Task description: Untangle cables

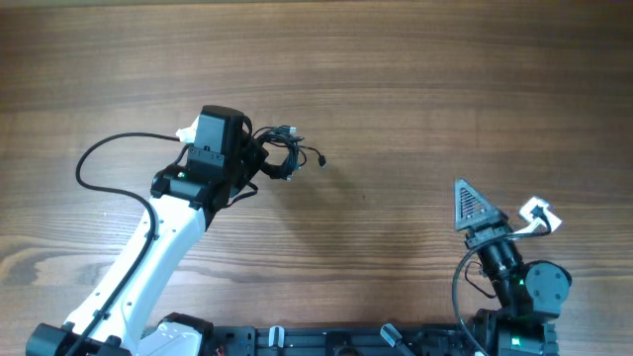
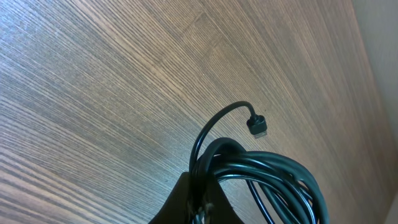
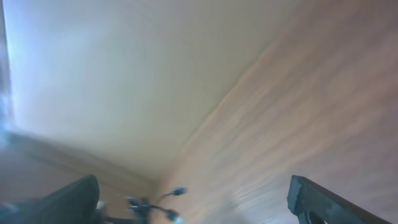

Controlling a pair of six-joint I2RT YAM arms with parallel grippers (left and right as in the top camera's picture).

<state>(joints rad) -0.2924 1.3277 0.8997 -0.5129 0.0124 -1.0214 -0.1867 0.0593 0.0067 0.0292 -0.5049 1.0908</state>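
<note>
Cables: a small tangled bundle of thin dark cords (image 1: 284, 153), wound in several overlapping loops.
Place of cables: left of centre, held up above the table (image 1: 415, 79), about midway between its near and far sides, at the tip of the left arm.
Loose end: one cord arched up out of the bundle and ended in a small plug (image 2: 257, 127), clear of the other loops.
Left gripper (image 1: 261, 161): closed tight on the cables, with the loops pinched between its dark fingers (image 2: 186, 202) at the bottom of the left wrist view.
Right gripper (image 1: 504, 213): spread as wide as it went, holding nothing; it sat near right, well apart from the bundle.
Right wrist view: blurred; a small dark clump low and left between the two fingers was probably the bundle.
Left arm (image 1: 148, 257): white, reaching from the near left corner toward the far right.
Arm lead (image 1: 99, 148): a thicker black cable, looped out to the left of the left arm.
Table surface: brown wood grain.
</note>
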